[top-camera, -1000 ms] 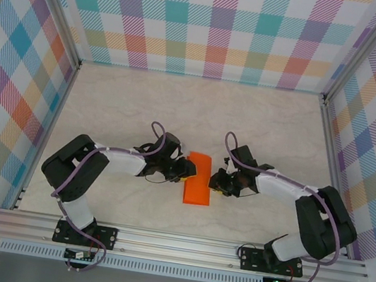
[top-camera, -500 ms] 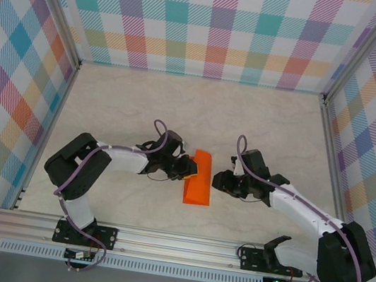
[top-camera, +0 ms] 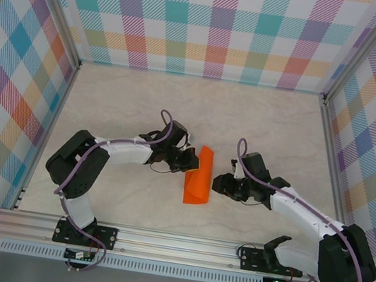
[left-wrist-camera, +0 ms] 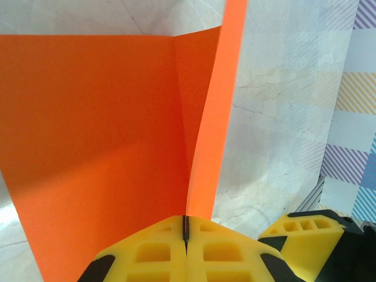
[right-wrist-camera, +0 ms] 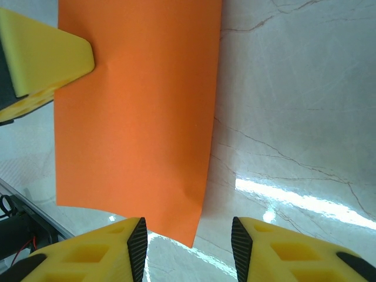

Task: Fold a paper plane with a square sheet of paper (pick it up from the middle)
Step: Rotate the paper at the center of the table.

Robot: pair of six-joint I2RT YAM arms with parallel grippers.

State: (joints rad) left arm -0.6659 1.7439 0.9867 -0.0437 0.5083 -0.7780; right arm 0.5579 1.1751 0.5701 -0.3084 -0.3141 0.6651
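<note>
1. From above, the paper (top-camera: 199,178) is seen on the table (top-camera: 129,103), between the left pincer (top-camera: 191,160) and the right pincer (top-camera: 218,184).
2. Left wrist: the paper's (left-wrist-camera: 88,117) raised flap is pinched by the closed left pincer (left-wrist-camera: 185,226).
3. Right wrist: the right pincer (right-wrist-camera: 187,229) is held parted and empty, just before the paper (right-wrist-camera: 135,106).

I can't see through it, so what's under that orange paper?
Pale marbled table shows around the orange paper, whose raised flap the left fingers pinch. The patch beneath it is covered, so unseen.
</note>
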